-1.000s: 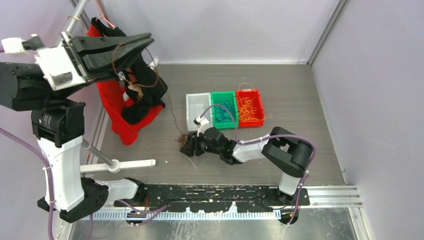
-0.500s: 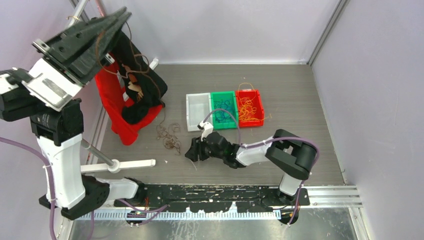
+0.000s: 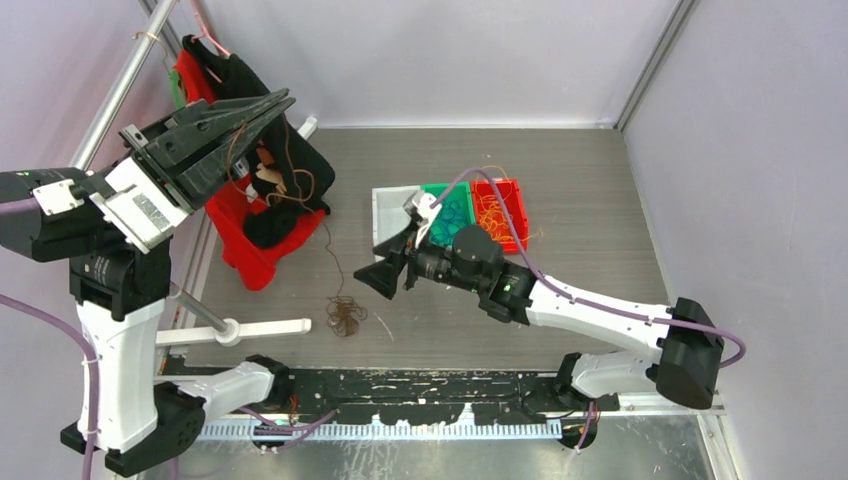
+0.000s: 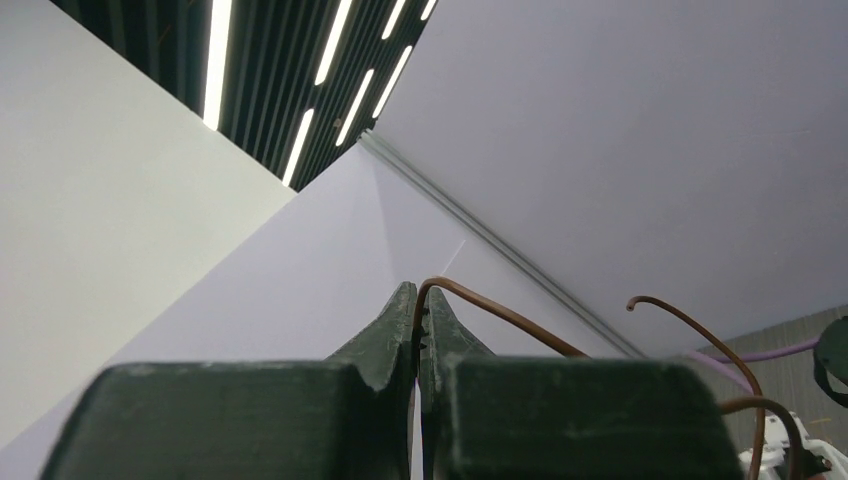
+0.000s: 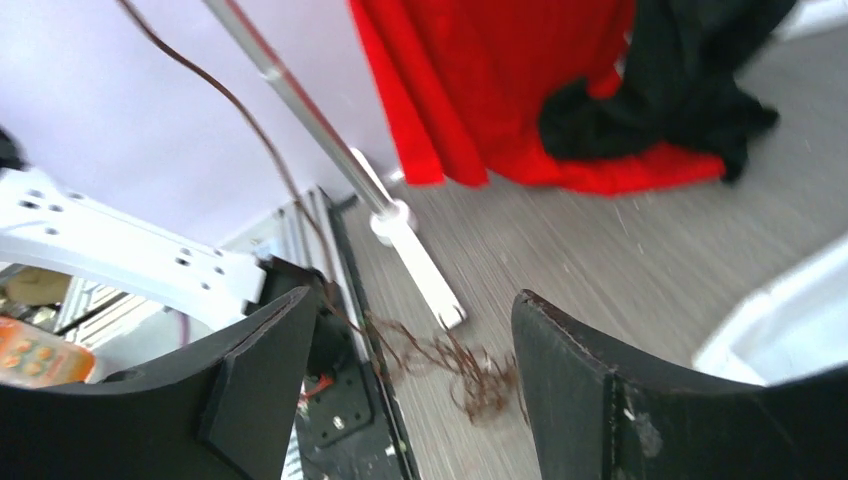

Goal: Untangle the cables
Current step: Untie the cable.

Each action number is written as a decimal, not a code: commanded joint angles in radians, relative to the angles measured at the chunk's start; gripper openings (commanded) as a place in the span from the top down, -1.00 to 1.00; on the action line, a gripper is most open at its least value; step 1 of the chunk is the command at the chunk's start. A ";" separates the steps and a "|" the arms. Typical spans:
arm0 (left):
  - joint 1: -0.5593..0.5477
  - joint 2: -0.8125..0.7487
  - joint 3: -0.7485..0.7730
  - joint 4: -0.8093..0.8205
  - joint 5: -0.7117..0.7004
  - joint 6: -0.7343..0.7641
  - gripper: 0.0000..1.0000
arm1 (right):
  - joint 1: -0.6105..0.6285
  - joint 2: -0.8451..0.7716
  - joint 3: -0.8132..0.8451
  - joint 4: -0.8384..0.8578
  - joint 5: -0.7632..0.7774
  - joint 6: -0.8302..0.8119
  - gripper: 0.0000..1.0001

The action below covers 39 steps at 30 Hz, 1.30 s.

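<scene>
The cables are a small dark brown tangle (image 3: 346, 318) lying on the table, also in the right wrist view (image 5: 470, 372). One long brown strand (image 3: 327, 235) rises from it to my left gripper (image 3: 283, 100). That gripper is raised high at the left and shut on the strand, which curls out of its tips in the left wrist view (image 4: 500, 315). My right gripper (image 3: 383, 265) is open and empty. It hangs above the table, right of and behind the tangle. In its own view (image 5: 415, 385) the tangle lies between and beyond its spread fingers.
Three small bins stand side by side mid-table: white (image 3: 392, 232), green (image 3: 463, 190) with blue strands, red (image 3: 518, 212) with yellow-orange strands. A red and black cloth (image 3: 250, 220) hangs from a metal stand (image 3: 255, 328) at the left. Walls close the far and right sides.
My right gripper has let go of the tangle, opened and lifted. My left gripper swung while holding the strand. The tangle slid toward the near left.
</scene>
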<state>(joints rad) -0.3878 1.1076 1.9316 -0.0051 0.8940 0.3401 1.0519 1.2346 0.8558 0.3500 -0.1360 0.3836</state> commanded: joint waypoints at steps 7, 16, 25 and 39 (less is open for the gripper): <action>0.003 -0.013 0.010 0.009 -0.015 -0.029 1.00 | 0.004 0.135 0.180 0.142 -0.208 -0.032 -0.51; 0.002 -0.004 0.006 0.014 -0.022 -0.015 1.00 | 0.006 0.241 0.239 0.195 -0.234 0.033 -0.14; 0.002 0.036 0.056 0.028 -0.043 -0.010 1.00 | 0.011 0.504 0.231 0.374 -0.147 0.203 0.35; 0.003 0.229 0.380 0.248 -0.201 0.087 0.96 | 0.012 0.709 -0.022 0.528 0.232 0.345 0.37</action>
<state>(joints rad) -0.3878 1.2812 2.1735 0.1074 0.7746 0.3603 1.0580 1.9442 0.8627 0.7227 -0.0013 0.6659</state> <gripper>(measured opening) 0.022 0.304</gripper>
